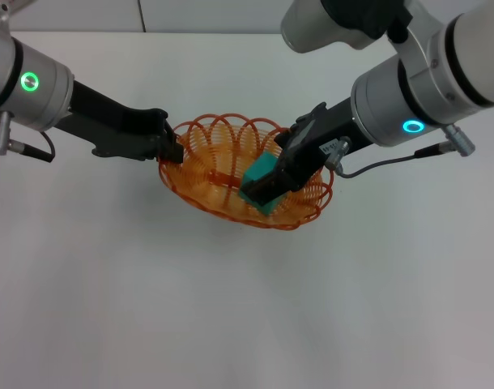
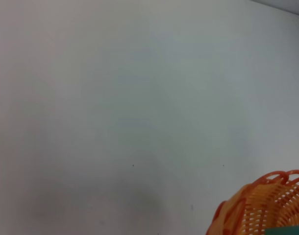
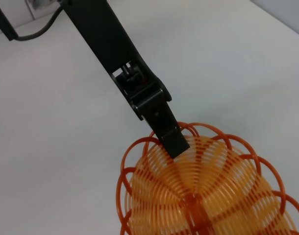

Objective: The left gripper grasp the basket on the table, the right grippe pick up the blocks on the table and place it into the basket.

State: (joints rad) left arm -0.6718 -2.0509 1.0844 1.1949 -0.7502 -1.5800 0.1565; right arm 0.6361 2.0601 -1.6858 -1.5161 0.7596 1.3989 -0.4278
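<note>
two grippers are at work over one basket. the right gripper is opening around the teal cube and hangs inside the orange wire basket, toward its 4 o'clock side in the head view; whether the cube already touches the wire floor cannot be told. the drop hinges on this: the cube sits directly between the fingers, above the basket's floor and inside the rim, so letting go looks like all it takes. the left gripper is closed on the scalloped rim at 9 o'clock, pinning the basket, whose long axis runs roughly 10 to 4. around it lies the white table.
</note>
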